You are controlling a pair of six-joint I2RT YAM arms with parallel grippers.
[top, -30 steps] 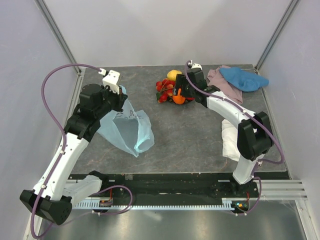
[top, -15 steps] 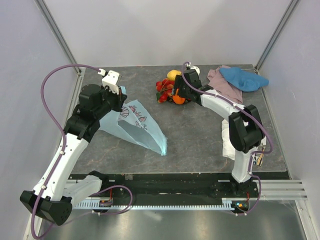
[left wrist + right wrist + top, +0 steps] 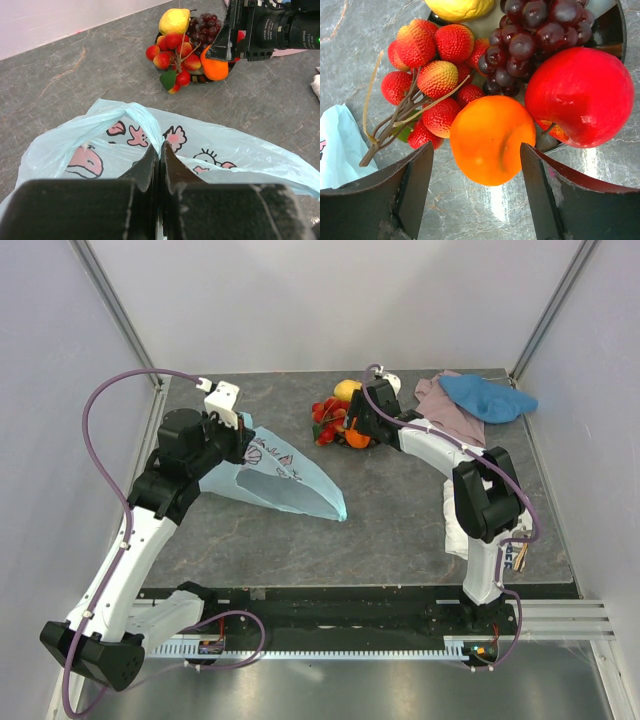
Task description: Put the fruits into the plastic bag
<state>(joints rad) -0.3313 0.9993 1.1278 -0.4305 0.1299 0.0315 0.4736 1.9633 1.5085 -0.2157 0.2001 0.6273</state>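
Orange (image 3: 492, 140) framed by my right claw (image 3: 476, 157); blue plastic bag (image 3: 225, 155) pinched in my left claw (image 3: 160, 152).

My right claw stands wide, one finger on each side of the orange at the rim of the plate (image 3: 615, 30), and I see no squeeze yet. The apple (image 3: 580, 95) presses against the orange and the red berries (image 3: 437, 80) crowd its other flank. I would sink lower, centre on its widest part and close gently, so the finger by the apple slides in rather than shoving it. My left claw is clamped tight on the bag's rim, holding it above the desk (image 3: 400, 510), near the fruit pile but apart from it. The mouth hangs open, but I judge the drop needs care.
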